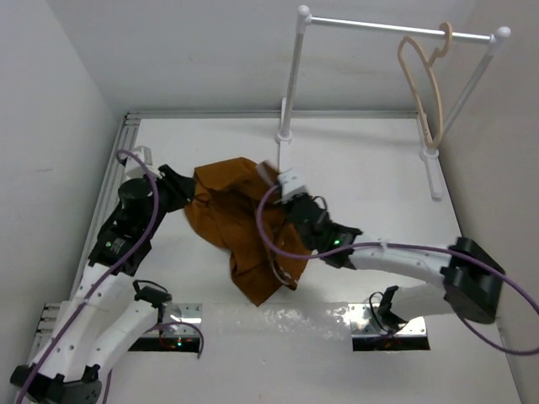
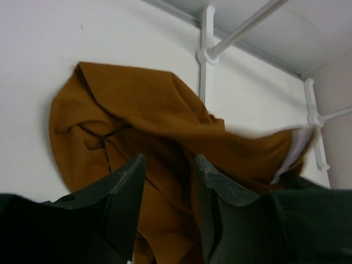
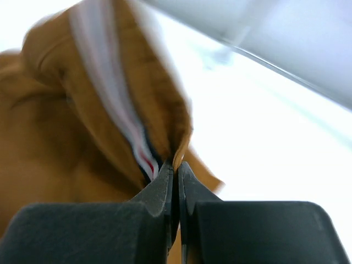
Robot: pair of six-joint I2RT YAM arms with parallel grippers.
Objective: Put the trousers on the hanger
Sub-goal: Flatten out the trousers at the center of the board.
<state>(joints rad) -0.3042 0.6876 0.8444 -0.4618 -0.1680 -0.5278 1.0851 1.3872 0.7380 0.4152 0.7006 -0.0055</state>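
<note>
- Out in front of the clothes rail (image 1: 396,27), on the near side of its left foot, the trousers (image 1: 240,231) lay in a crumpled rust-brown heap on the white table (image 1: 370,160).
- Up on the rail's bar, close to its right-hand knob, the hanger (image 1: 424,80) dangled by its hook, well apart from the cloth.
- We saw the right gripper (image 3: 176,168) clamped hard on the trousers: jaws pressed together, with the striped trim (image 3: 110,93) pinched right at the tips.
- From above, that gripper (image 1: 271,174) was at the edge of the heap nearest the rail's left foot, and the pinched corner stood raised off the rest of the cloth.
- Over on the side of the heap farthest from the rail's hanger end, the left gripper (image 2: 170,165) was released, its fingers (image 2: 129,181) standing apart.
- Through that gap we could see brown folds (image 2: 137,110), but we could not tell whether the fingers touched them.
- Away from the rail, one end of the trousers trailed toward the arm bases, lying flat on the table.
</note>
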